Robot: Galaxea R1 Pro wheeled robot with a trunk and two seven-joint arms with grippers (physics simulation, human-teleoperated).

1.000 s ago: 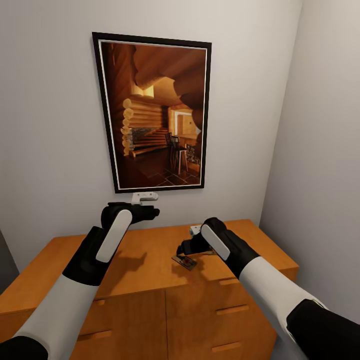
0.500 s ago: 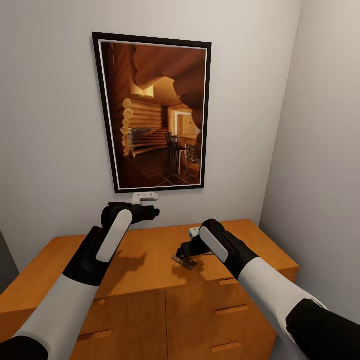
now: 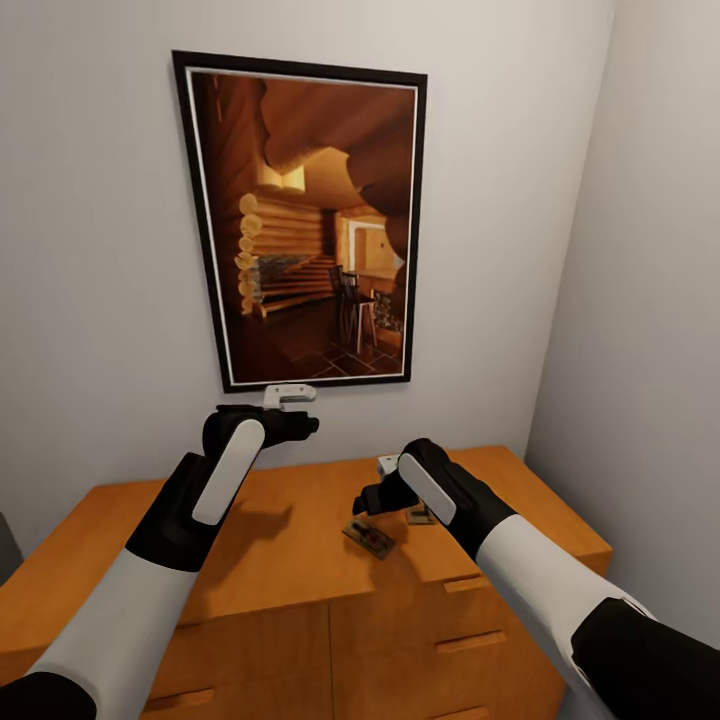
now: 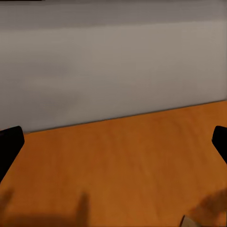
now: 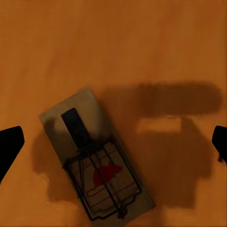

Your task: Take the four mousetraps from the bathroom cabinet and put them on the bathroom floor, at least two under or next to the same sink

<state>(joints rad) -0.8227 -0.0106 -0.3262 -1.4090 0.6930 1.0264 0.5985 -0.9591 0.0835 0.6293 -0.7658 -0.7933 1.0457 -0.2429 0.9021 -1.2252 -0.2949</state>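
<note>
Since a second ago our view shifted closer; right gripper (image 3: 372,497), jaws wide, hovers over the mousetrap (image 5: 92,162), long axis 11-to-5, left gripper (image 3: 297,410) farther, also open.

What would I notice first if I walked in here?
Probably the big framed picture of a log cabin, hanging on the grey wall above the orange cabinet. Next, the robot's two arms reaching over the cabinet top, with a little mousetrap lying flat just below the right gripper.
</note>
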